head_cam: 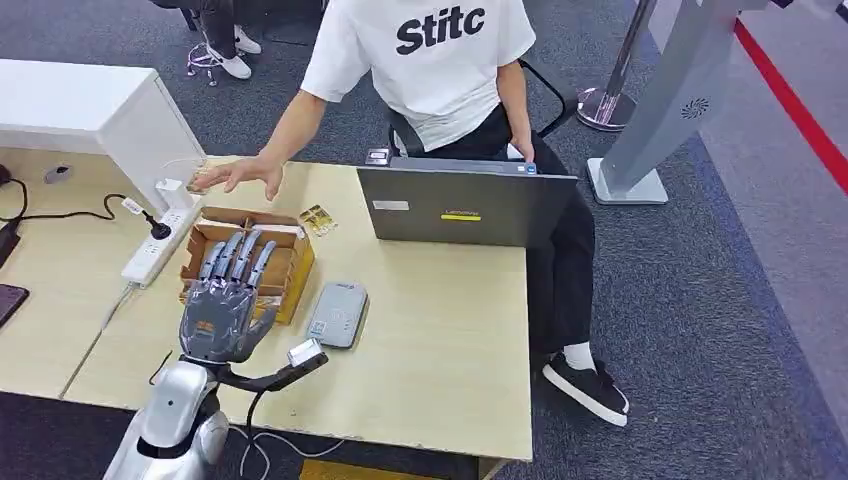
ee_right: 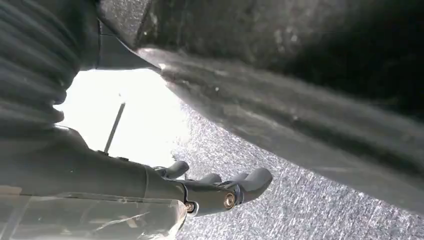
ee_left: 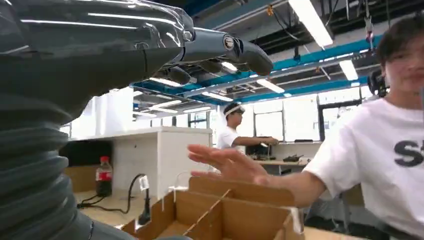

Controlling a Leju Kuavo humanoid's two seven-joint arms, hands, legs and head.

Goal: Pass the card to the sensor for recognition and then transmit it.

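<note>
the left hand [head_cam: 225,300], fingers spread and holding nothing, hovers over the open brown cardboard box [head_cam: 290,262] near the desk's [head_cam: 440,330] left side. any card inside is hidden. the flat grey sensor pad [head_cam: 337,313] lies just right of the box, nearer this hand. the right hand [ee_right: 210,192] hangs empty, fingers loosely curled.

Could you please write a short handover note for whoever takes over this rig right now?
Left hand: fingers spread, holding nothing, hovering over the near part of the cardboard box.
Right hand: hanging over grey carpet, fingers loosely curled, nothing seen in it.
Sensor: flat grey reader on the table, just right of the box.
Cards: a small gold-patterned stack lies beyond the box; whether the box holds cards I cannot tell.
A person's hand hovers past the box's far edge, beside the laptop.
Done: nothing visible. Left: pick up a card, present it to the sensor, hand it over.
</note>
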